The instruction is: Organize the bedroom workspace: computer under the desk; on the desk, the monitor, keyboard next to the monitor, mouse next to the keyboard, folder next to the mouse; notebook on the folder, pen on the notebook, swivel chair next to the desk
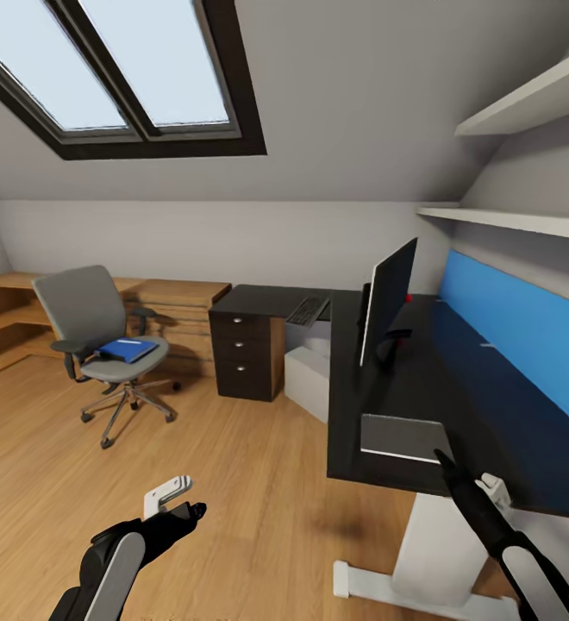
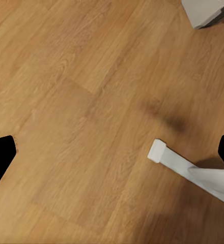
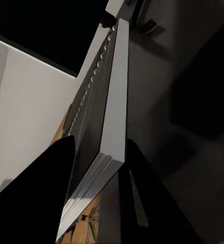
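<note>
I see the long black desk (image 1: 457,414) with its blue back panel along the right wall. My right arm reaches over its near edge, the right gripper (image 3: 99,168) pinching the thin grey spiral-bound notebook (image 1: 401,437), which is held up above the desk's front corner, long axis along the edge. The left gripper (image 2: 112,152) hangs spread over the wooden floor (image 2: 81,101). The blue folder (image 1: 128,349) rests on the grey swivel chair (image 1: 86,319).

Notebook (image 1: 403,436) above desk (image 1: 491,414) edge in right gripper (image 1: 446,460); monitor (image 1: 388,297) beyond; chair (image 1: 95,336) far left.
</note>
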Robot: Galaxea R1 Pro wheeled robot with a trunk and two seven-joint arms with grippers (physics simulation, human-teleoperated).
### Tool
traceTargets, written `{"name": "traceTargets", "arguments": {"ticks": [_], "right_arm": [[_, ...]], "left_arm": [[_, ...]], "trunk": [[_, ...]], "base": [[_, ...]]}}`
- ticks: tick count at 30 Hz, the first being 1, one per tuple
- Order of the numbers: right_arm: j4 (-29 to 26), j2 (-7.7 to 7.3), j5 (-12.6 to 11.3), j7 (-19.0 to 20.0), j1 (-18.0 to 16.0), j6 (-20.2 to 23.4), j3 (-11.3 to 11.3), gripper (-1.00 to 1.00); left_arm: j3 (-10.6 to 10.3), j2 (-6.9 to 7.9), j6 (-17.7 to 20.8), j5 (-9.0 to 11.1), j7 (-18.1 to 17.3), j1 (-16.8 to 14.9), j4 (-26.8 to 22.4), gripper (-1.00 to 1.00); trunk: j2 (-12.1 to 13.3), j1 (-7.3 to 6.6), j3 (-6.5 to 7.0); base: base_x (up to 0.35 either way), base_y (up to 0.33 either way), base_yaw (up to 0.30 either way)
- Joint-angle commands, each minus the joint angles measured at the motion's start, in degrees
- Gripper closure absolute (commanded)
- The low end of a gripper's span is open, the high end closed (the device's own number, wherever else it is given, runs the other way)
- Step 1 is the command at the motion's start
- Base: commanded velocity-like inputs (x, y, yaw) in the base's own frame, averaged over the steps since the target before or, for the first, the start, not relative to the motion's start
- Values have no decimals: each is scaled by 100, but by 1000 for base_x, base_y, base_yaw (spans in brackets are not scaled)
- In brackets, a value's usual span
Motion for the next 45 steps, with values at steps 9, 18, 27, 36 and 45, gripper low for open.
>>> {"name": "traceTargets", "arguments": {"ticks": [9,18,27,36,45], "right_arm": [[-160,18,-47,6,-2,90,110,100],[-412,13,-29,-9,-2,81,762,100],[-532,18,216,4,-2,64,1238,100],[-595,20,496,177,-2,48,1579,100],[-576,20,499,384,-2,52,1594,100]], "left_arm": [[-9,-7,10,56,56,-5,-4,-100],[-17,-9,-37,41,34,-5,-4,-100],[-30,-10,-77,17,32,-4,105,-100],[-33,-17,-90,15,31,-4,118,-100],[-36,-18,-91,15,31,-5,119,-100]], "trunk": [[-2,-1,-64],[-2,-1,-124],[-2,-1,-184],[-2,-1,-204],[-2,-1,-205]], "base": [[0,0,177],[1,9,191],[97,211,193],[132,268,61],[134,272,2]]}}
